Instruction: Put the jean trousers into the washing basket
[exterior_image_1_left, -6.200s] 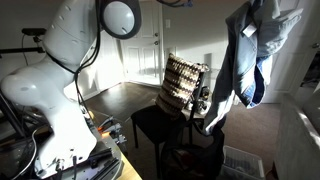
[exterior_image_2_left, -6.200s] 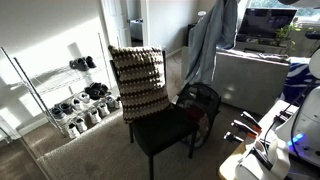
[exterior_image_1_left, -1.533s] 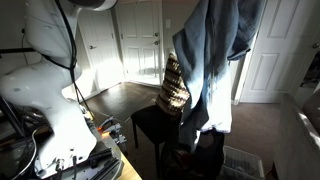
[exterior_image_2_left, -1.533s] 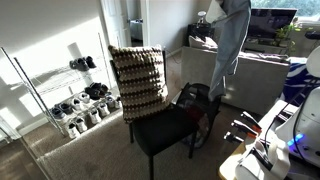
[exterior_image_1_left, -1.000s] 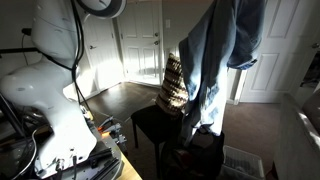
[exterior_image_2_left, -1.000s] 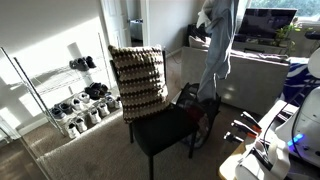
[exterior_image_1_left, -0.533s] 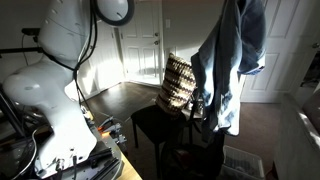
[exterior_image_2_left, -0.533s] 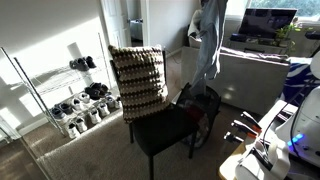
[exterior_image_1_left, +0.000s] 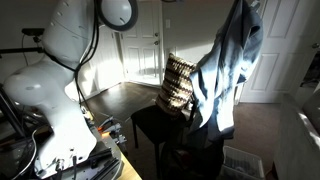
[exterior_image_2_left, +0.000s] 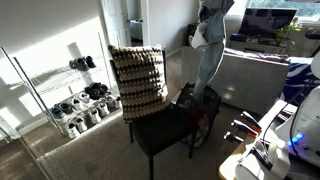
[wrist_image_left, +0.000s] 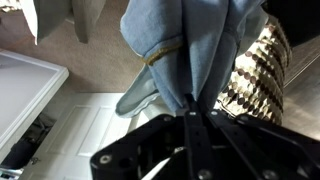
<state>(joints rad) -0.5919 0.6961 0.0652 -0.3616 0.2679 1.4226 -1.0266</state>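
Wrist view shows the tool (wrist_image_left: 190, 118) clamped on the jean trousers (wrist_image_left: 180, 40); limp, probably weighty denim, best held by bunched folds.

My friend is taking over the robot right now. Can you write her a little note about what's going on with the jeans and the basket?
Gripper: shut on the jean trousers, which hang limp from it, lifted high.
Washing basket: on the floor beside the black chair, roughly under the hanging legs.
Done: trousers picked up and held above the basket.
Left: lower them in, then open the gripper.
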